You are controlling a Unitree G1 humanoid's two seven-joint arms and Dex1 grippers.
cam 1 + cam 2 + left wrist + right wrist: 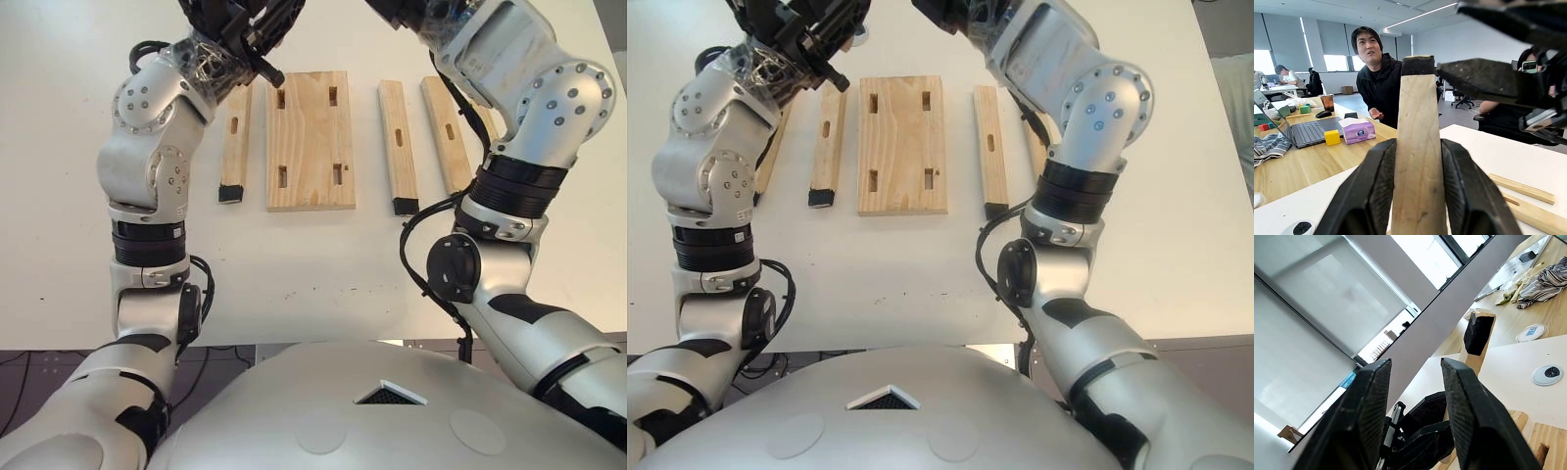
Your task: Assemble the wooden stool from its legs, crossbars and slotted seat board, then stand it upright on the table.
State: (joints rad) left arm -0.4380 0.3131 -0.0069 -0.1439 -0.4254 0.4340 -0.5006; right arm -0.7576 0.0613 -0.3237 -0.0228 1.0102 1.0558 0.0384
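The slotted seat board [311, 140] lies flat on the table [294, 264], four slots showing, with black-tipped legs [398, 145] either side of it. By its far edge, the left wrist view shows the left pincer [1418, 144] clamped on an upright leg [1416, 98]. The right wrist view shows the right pincer [1415, 364] spread, empty.

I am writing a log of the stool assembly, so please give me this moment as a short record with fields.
Table: white, the parts lie on it
Seat board: flat, in the middle, four empty slots
Left-side leg: flat, slotted, beside the board
Right-side legs: inner leg and outer leg, both flat
Left gripper: fingers shut on a black-capped leg
Right gripper: fingers open, nothing between them
Progress: nothing joined yet
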